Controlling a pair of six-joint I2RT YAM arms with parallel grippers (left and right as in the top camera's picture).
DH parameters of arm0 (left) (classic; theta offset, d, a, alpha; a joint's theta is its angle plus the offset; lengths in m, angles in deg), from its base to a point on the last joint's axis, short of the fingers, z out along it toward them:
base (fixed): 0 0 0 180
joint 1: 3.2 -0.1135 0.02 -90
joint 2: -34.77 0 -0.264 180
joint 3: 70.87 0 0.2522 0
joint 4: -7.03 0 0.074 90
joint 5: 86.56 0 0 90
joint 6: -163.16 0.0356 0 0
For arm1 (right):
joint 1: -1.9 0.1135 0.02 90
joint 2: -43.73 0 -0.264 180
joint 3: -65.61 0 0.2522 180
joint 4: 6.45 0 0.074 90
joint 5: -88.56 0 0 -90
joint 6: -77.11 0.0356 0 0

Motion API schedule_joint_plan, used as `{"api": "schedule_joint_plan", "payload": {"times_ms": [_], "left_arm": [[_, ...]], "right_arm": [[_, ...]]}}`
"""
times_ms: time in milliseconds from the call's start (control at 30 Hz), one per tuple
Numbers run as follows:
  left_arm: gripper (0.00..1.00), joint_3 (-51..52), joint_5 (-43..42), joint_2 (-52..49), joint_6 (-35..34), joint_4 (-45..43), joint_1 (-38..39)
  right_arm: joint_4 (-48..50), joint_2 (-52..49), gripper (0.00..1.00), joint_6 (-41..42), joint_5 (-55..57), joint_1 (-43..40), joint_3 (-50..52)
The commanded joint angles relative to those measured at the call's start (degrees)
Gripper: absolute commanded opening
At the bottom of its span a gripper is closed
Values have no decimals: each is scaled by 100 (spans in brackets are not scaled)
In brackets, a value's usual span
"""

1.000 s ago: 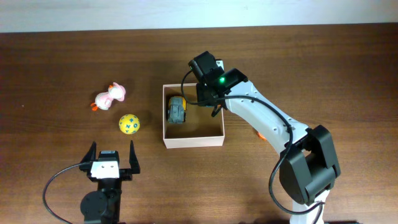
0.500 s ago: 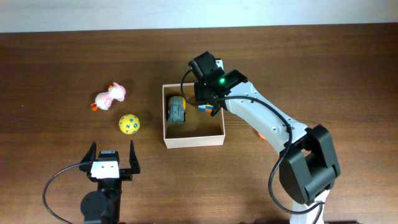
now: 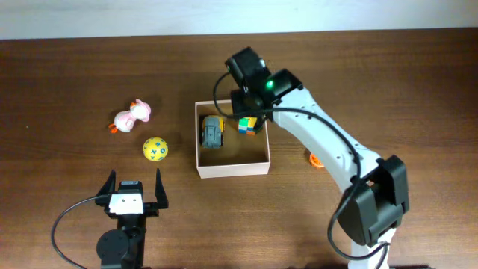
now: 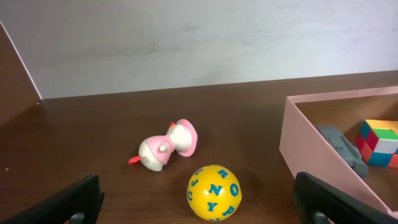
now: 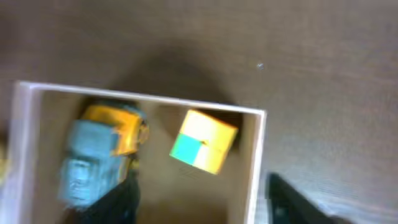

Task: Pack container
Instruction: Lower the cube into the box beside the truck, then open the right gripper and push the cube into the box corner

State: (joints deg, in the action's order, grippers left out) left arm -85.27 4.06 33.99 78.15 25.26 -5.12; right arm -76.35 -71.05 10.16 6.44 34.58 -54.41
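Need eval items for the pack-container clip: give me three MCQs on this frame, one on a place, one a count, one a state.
1. The colour cube lies: A) in the container beside the toy truck; B) outside it; C) stacked on the truck.
2. Toys on the table left of the container: A) one; B) two; C) four.
3. The left gripper is: A) open, holding nothing; B) shut on a toy; C) out of view.
Key: 1A, the cube sits on the box floor next to the truck; 2B, only the pink duck and yellow ball lie there; 3A, its jaws stand wide apart with nothing between.
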Motion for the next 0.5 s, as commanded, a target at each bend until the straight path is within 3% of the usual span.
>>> {"api": "schedule_joint_plan", "payload": {"times_ms": [0, 167, 467], "left_arm": [[99, 15, -44, 48, 92, 31, -24], [99, 15, -44, 48, 92, 31, -24], [99, 15, -44, 48, 92, 31, -24]], "right_arm": [[-164, 138, 42, -142, -678, 42, -271], [-9, 37, 15, -184, -754, 146, -149], [686, -483, 4, -184, -767, 254, 149]]}}
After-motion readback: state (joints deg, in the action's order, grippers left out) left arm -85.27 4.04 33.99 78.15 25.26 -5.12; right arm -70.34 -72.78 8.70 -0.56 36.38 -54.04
